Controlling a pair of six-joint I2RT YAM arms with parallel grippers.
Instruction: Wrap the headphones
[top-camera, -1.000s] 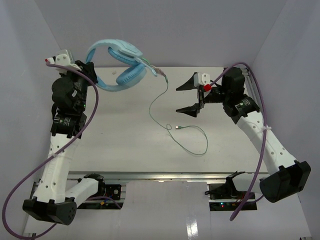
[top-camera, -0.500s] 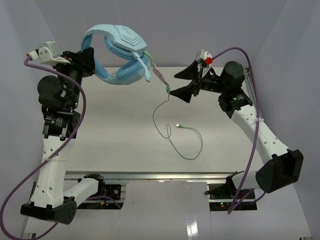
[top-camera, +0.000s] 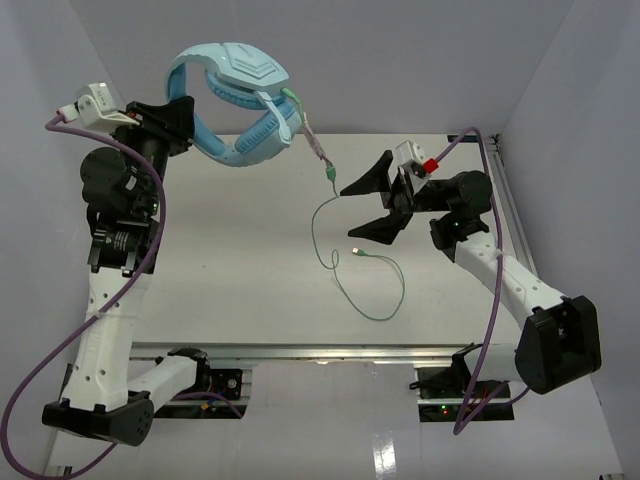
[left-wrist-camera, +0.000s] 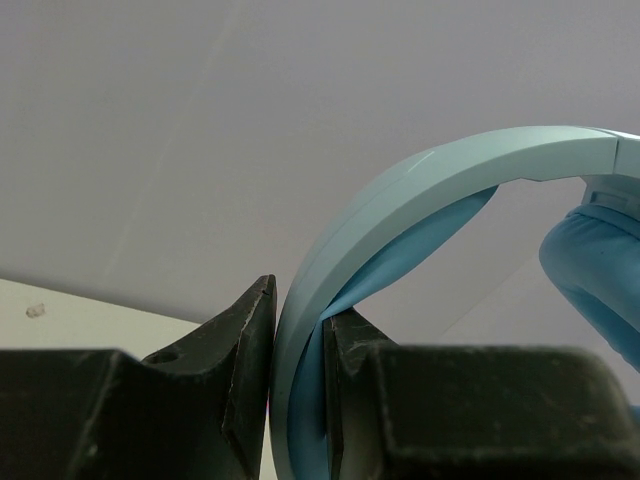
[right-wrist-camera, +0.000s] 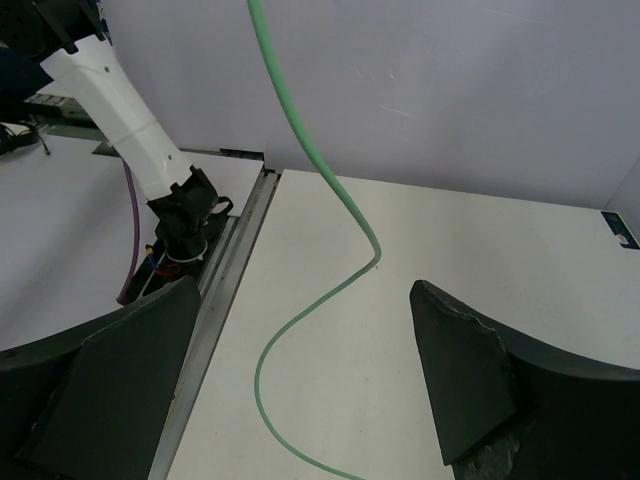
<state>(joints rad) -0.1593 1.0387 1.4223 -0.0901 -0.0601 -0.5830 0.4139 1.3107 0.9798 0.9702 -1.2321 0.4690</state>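
The light blue headphones (top-camera: 235, 100) hang in the air at the back left, above the table. My left gripper (top-camera: 185, 122) is shut on their headband (left-wrist-camera: 400, 190), which runs up between the two black fingers (left-wrist-camera: 250, 350); an earcup (left-wrist-camera: 600, 250) shows at the right edge. The thin pale-green cord (top-camera: 328, 175) drops from an earcup and loops on the table, its plug (top-camera: 357, 252) lying near the middle. My right gripper (top-camera: 348, 211) stands open just right of the hanging cord. In the right wrist view the cord (right-wrist-camera: 330, 190) passes between the wide-apart jaws of that gripper (right-wrist-camera: 305, 290), touching neither.
White walls close the table (top-camera: 230, 280) in at the back and both sides. A metal rail (top-camera: 330, 350) runs along the near edge. Thick purple cables (top-camera: 160, 220) trail along both arms. The left arm's base (right-wrist-camera: 180, 210) shows beyond the rail.
My left gripper has lifted the headphones higher, pulling the cord up off the table. My right gripper swung toward the hanging cord, staying open.
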